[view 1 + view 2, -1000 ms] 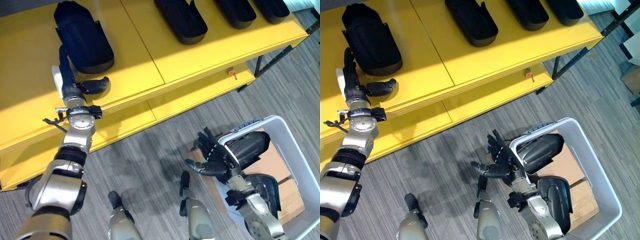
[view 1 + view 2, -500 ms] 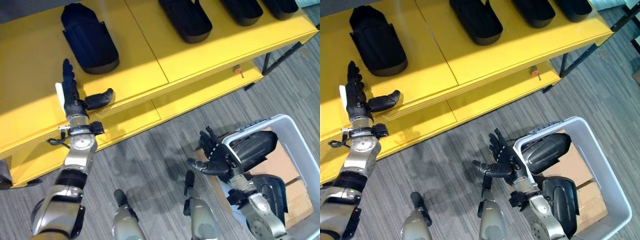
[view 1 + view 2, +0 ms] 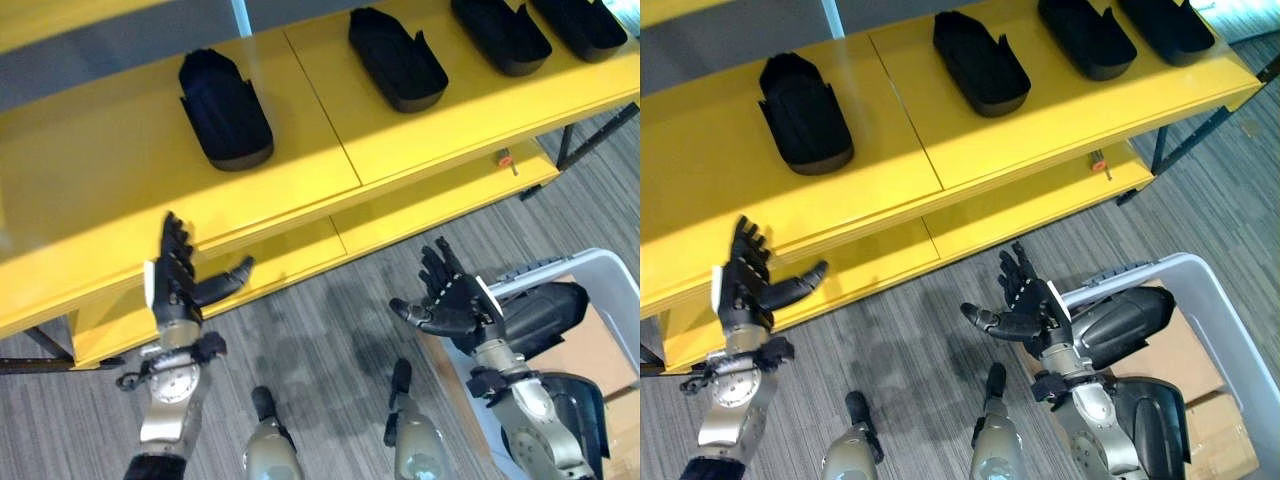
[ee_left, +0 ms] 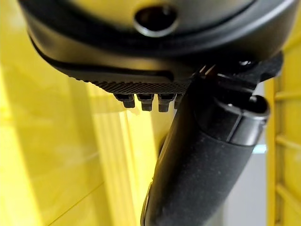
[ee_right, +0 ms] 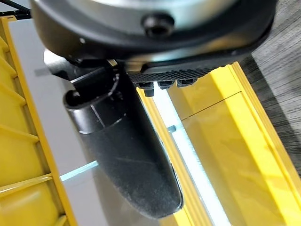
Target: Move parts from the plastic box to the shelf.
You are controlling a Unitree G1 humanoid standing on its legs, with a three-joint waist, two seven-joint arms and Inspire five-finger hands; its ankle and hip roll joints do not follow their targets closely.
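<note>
Several black moulded parts lie on the yellow shelf [image 3: 120,170]: one [image 3: 225,107] at the left, another [image 3: 396,72] in the middle, more [image 3: 500,35] toward the right. My left hand [image 3: 176,285] is open and empty, held in front of the shelf's front edge, below the leftmost part. The white plastic box [image 3: 1225,320] stands on the floor at the lower right with black parts [image 3: 1120,325] inside. My right hand [image 3: 453,300] is open and empty, just left of the box's rim.
A lower yellow shelf board [image 3: 420,200] juts out beneath the top one. A small orange item [image 3: 505,159] lies on it. Brown cardboard [image 3: 1185,360] lines the box. Grey carpet [image 3: 330,330] lies between shelf and box.
My left hand has drawn back from the leftmost part on the shelf to below the shelf edge. The camera has shifted, so the shelf sits lower in view. The right hand stays open by the box.
</note>
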